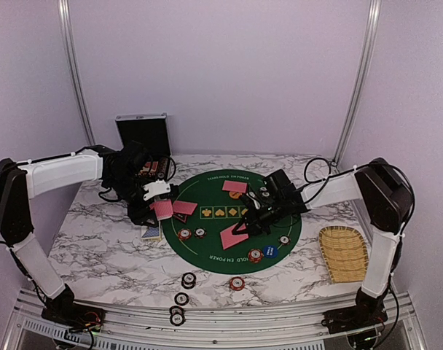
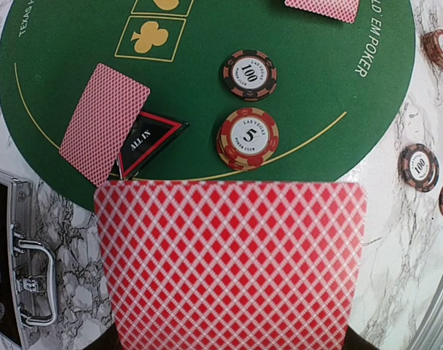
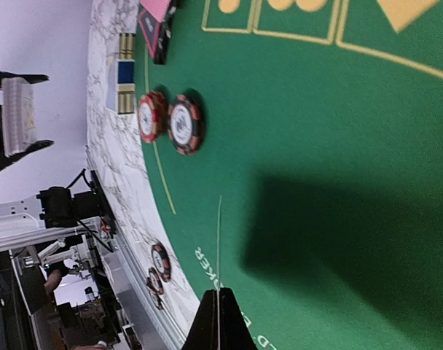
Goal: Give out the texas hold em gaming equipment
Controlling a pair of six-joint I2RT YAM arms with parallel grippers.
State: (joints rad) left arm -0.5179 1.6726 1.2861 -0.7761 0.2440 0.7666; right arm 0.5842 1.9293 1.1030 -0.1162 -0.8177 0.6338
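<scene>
A: Risks landing the red-backed deck [image 2: 232, 262] crooked over the ALL IN marker [image 2: 150, 140] and 5 chip [image 2: 248, 138], hanging above the mat [image 2: 309, 87] at its left edge in the top view.

B: Yes. Clamps it flat in the left pincer [image 1: 158, 206], stretched in from frame left. Pinches a card [image 1: 232, 235] edge-on in the right pincer [image 3: 218, 324], low mid-mat; might slip.

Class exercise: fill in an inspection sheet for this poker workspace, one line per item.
Surface: marble table with round green mat.
Job's things: cards and chips on the mat; more chips off it, near edge.
Clutter: black case, bamboo tray.
Tools: left tool grips a red-backed deck; right tool grips a card.
Cables: black leads along both arms.
Surroundings: purple walls, metal posts.
</scene>
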